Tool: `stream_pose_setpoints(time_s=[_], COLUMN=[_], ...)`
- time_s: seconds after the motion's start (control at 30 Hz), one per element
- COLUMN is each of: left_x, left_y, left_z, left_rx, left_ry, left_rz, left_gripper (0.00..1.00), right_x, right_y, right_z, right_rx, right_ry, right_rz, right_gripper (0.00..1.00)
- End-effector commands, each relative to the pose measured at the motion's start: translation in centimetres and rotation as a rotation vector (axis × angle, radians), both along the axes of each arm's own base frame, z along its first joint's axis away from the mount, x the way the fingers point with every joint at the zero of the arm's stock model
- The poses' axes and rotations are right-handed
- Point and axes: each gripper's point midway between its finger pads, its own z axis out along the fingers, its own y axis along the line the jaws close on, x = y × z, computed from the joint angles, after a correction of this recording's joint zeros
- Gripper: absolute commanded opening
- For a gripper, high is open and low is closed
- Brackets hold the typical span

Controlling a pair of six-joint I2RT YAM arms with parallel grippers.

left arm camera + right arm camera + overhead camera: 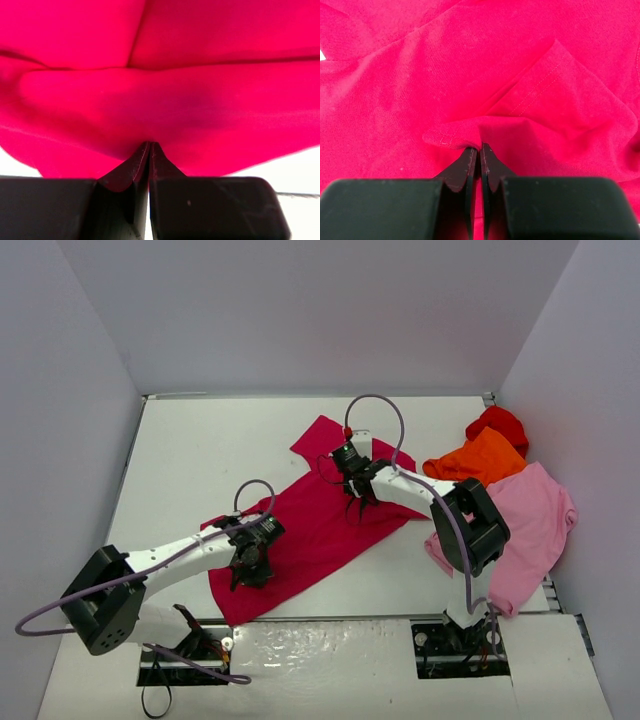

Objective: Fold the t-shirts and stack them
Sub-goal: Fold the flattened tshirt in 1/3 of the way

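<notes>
A crimson-magenta t-shirt lies spread diagonally across the middle of the white table. My left gripper is down on its near-left part, shut and holding none of the cloth. My right gripper is at the shirt's far-right side, shut on a hemmed edge of the same shirt. Fabric fills both wrist views. At the right side lie a larger light pink t-shirt, an orange t-shirt and a red t-shirt, all crumpled.
Grey walls enclose the table on the left, far and right sides. The pink shirt drapes toward the table's right edge, close to the right arm's elbow. Cables loop off both arms.
</notes>
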Motion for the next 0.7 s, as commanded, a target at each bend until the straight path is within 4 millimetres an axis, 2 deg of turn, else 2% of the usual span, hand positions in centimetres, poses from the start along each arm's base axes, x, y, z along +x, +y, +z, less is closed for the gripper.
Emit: stream_pose_setpoints(time_s=[0.0,0.3,0.5,0.67], left_x=[1.7,1.3,1.2,1.2], left_y=[0.0,-0.6,-0.6,-0.4], left_z=[1.3,-0.3,-0.2,-0.1], left_rx=[0.093,0.122,0.120,0.122], left_ry=[-0.080,-0.030,-0.036,-0.044], left_rz=[0.019,0.000,0.003,0.007], left_gripper=[0.00,0.00,0.00,0.00], right_x=[1.7,2.9,4.4,6.4], right_y=[-0.1,-0.6,-1.8,-3.4], right_z=[3.2,4.2,4.9,4.9], right_rx=[0.012,0.036,0.035,0.034], right_ry=[-0.083,-0.098,-0.111,-0.115], right_rz=[-0.026,-0.042,-0.065,-0.104], right_gripper=[0.00,0.00,0.00,0.00])
